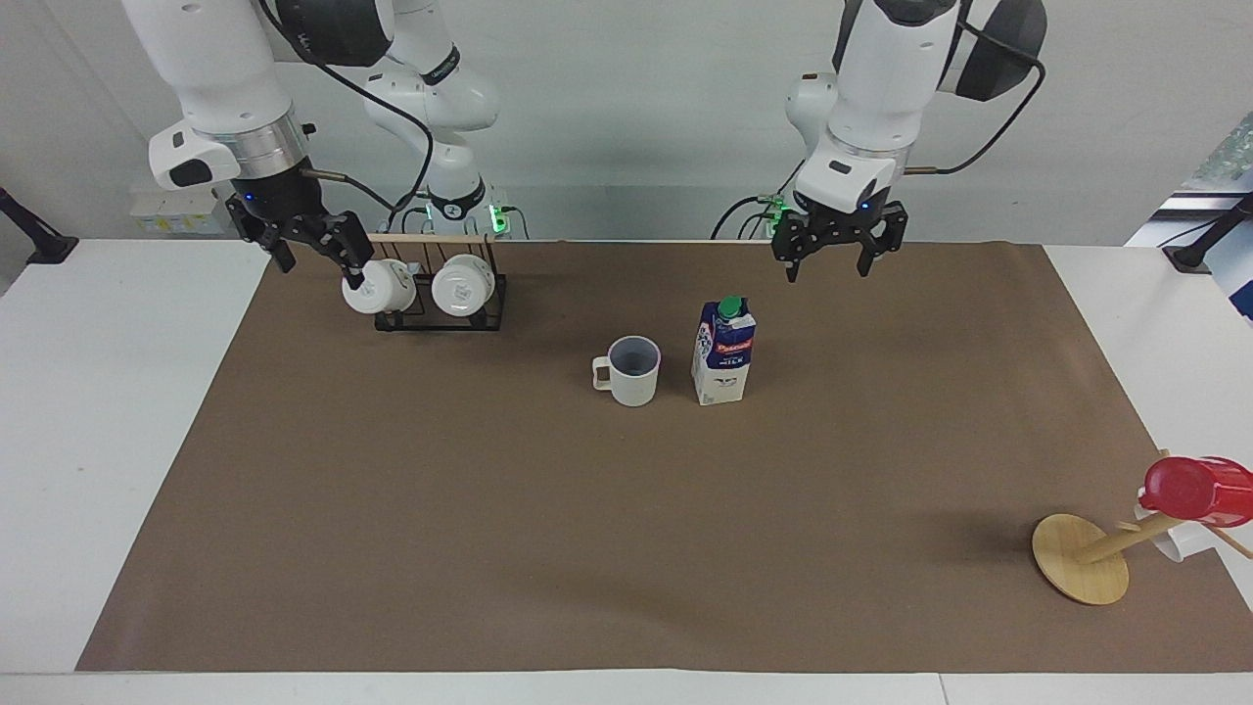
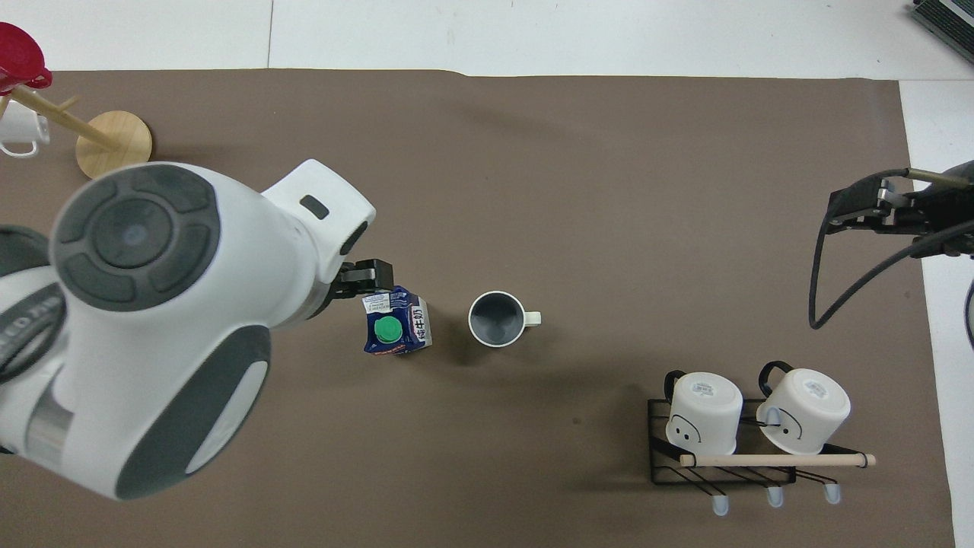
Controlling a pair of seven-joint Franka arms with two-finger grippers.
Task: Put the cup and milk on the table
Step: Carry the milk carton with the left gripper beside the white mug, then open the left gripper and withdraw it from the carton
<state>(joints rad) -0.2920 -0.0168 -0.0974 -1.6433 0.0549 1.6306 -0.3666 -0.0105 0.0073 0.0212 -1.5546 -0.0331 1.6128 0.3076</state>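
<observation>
The cup [image 1: 632, 370], an off-white mug with a grey inside, stands upright on the brown sheet [image 1: 587, 529] of the table [image 1: 117, 411]. The milk [image 1: 724, 352], a white and blue carton with a green cap, stands upright beside it toward the left arm's end. Both show in the overhead view, the cup [image 2: 496, 319] and the milk [image 2: 397, 329]. My left gripper [image 1: 828, 271] is open and empty, raised above the sheet, clear of the milk. My right gripper [image 1: 326, 274] is open and empty, hanging beside the mug rack, where that arm waits.
A black wire rack [image 1: 431, 311] with two white mugs stands close to the robots at the right arm's end. A wooden mug tree [image 1: 1082, 558] with a red cup [image 1: 1194, 488] stands at the left arm's end, farthest from the robots.
</observation>
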